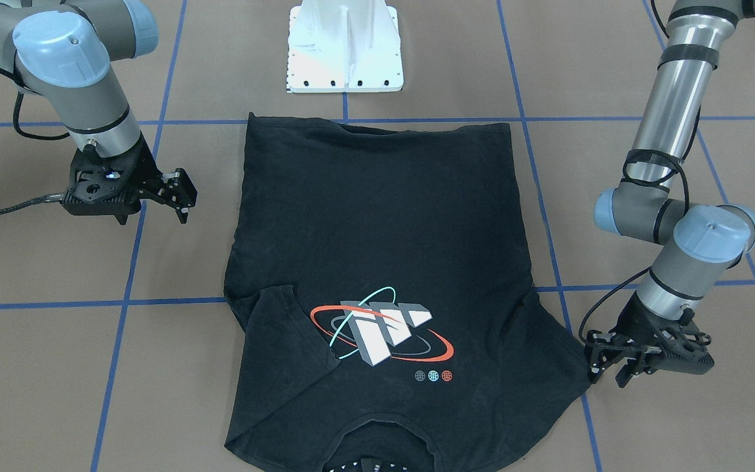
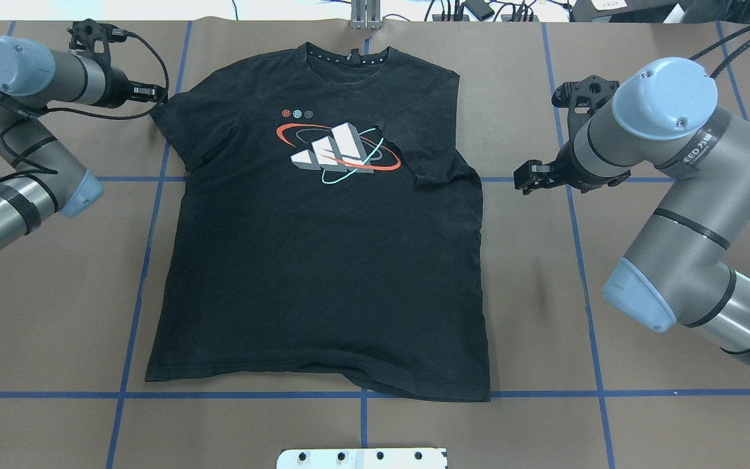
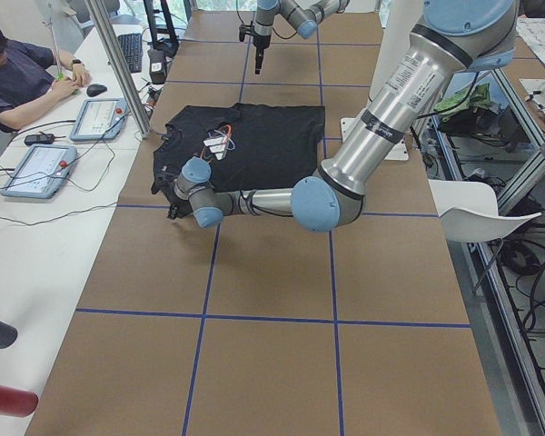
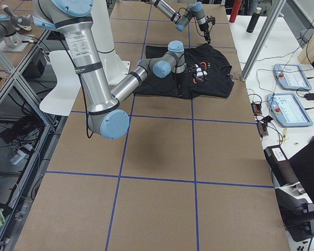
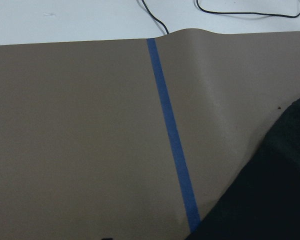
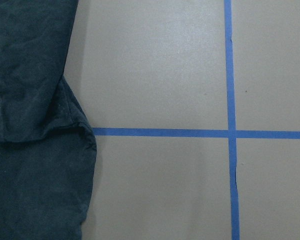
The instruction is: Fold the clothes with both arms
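The black t-shirt (image 1: 377, 216) (image 2: 323, 273) lies flat and face up on the brown table, collar away from the robot. Its sleeve on the robot's right is folded in beside the chest graphic (image 2: 414, 156). The other sleeve lies spread out. My left gripper (image 1: 607, 375) is low at the tip of that spread sleeve (image 2: 153, 93), and its jaws look open and empty. My right gripper (image 1: 184, 196) is open and empty, hovering clear of the shirt's right edge (image 2: 523, 180). The wrist views show only shirt edges (image 5: 270, 200) (image 6: 25, 100), no fingers.
The white pedestal base (image 1: 345, 52) stands just behind the shirt's hem. Blue tape lines (image 2: 583, 260) grid the brown table. Along the far side is a white bench with control tablets (image 3: 36, 168) and a seated operator (image 3: 18, 73).
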Tool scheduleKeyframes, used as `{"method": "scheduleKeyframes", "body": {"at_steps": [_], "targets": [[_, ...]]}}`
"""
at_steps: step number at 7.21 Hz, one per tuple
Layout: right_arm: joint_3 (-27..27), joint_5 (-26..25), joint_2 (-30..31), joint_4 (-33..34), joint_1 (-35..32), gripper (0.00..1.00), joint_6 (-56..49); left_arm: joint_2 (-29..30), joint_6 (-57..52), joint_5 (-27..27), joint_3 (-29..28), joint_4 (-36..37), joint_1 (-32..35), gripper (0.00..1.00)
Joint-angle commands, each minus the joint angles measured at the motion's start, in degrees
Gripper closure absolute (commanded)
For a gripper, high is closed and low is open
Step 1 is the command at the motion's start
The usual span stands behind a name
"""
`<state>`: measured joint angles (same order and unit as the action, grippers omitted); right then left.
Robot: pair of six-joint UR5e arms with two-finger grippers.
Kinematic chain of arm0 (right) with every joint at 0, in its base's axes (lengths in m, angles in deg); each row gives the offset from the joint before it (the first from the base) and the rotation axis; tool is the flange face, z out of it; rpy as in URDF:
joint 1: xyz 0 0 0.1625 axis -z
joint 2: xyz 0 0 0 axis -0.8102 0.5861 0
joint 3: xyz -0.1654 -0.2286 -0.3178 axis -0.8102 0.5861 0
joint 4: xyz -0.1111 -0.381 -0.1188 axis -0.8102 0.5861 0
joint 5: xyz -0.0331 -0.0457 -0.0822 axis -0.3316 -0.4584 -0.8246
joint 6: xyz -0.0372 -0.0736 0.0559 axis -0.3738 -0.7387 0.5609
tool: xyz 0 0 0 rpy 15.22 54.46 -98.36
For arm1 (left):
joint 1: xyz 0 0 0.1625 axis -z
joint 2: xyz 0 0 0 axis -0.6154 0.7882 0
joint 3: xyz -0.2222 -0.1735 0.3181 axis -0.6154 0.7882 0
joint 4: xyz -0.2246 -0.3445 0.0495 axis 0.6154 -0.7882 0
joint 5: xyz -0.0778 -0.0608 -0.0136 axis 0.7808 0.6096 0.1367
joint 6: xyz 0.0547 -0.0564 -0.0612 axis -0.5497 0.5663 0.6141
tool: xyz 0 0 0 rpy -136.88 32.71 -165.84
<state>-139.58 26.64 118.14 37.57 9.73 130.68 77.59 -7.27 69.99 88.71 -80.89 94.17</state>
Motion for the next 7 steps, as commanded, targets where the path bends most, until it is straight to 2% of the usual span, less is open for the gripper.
{"method": "scheduleKeyframes", "body": {"at_steps": [1,7], "targets": [[0.2,0.0,-0.1,0.0,0.0,0.00,-0.2,-0.7,0.0,0.1,0.1,-0.1,0.0,0.47],[0.3,0.0,-0.1,0.0,0.2,0.00,-0.2,-1.3,0.6,0.1,0.6,-0.1,-0.9,0.54]]}}
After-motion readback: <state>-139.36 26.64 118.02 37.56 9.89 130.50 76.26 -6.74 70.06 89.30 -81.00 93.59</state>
